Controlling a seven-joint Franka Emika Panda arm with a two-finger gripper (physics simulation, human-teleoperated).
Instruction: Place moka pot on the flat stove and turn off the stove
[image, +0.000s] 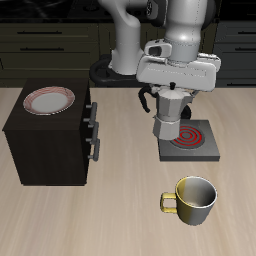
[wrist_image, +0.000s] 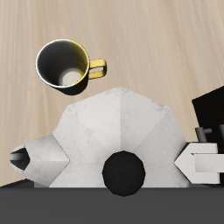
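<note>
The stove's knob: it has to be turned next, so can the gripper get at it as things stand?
Probably not yet. The gripper looks shut on the moka pot, which hangs over the flat stove; the pot must be released first. The knob itself isn't clearly visible.
</note>
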